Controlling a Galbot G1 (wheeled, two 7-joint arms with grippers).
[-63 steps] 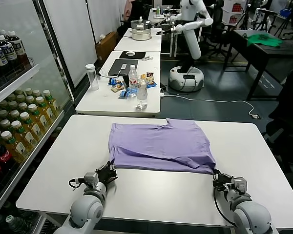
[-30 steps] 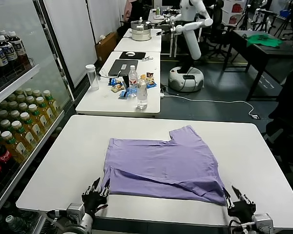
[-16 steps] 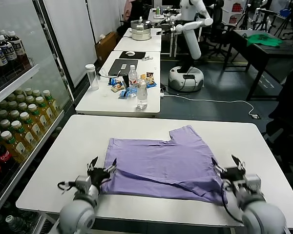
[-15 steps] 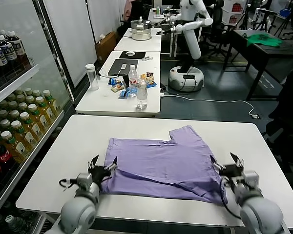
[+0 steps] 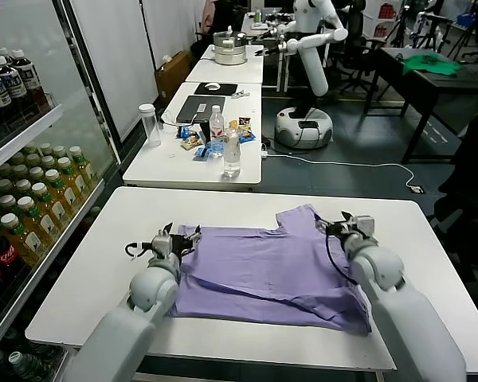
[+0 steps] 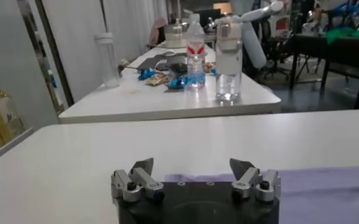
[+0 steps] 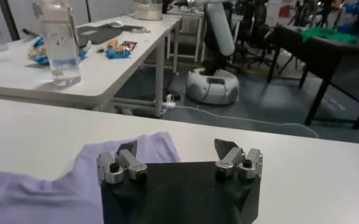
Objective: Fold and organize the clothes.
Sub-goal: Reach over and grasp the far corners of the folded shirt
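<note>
The clothes, a lavender T-shirt (image 5: 263,267), lie partly folded in the middle of the white table (image 5: 103,263), with one sleeve sticking up at the far right. My left gripper (image 5: 166,236) is open at the shirt's far left corner, holding nothing. In the left wrist view the left gripper (image 6: 191,167) shows bare fingers, with the shirt's edge (image 6: 325,182) just beyond them. My right gripper (image 5: 344,222) is open over the sleeve's far right edge. The right wrist view shows the right gripper (image 7: 176,149) empty above the sleeve (image 7: 145,149).
A second white table (image 5: 193,163) behind carries water bottles (image 5: 232,153), a laptop and snacks. Shelves of drink bottles (image 5: 32,211) run along the left. Another robot (image 5: 307,48) stands at the back. A green cloth (image 5: 430,64) lies on a dark table, far right.
Both grippers let go of the shirt's near corners, opened, and moved away from me along its sides to the far corners. The shirt stayed flat.
</note>
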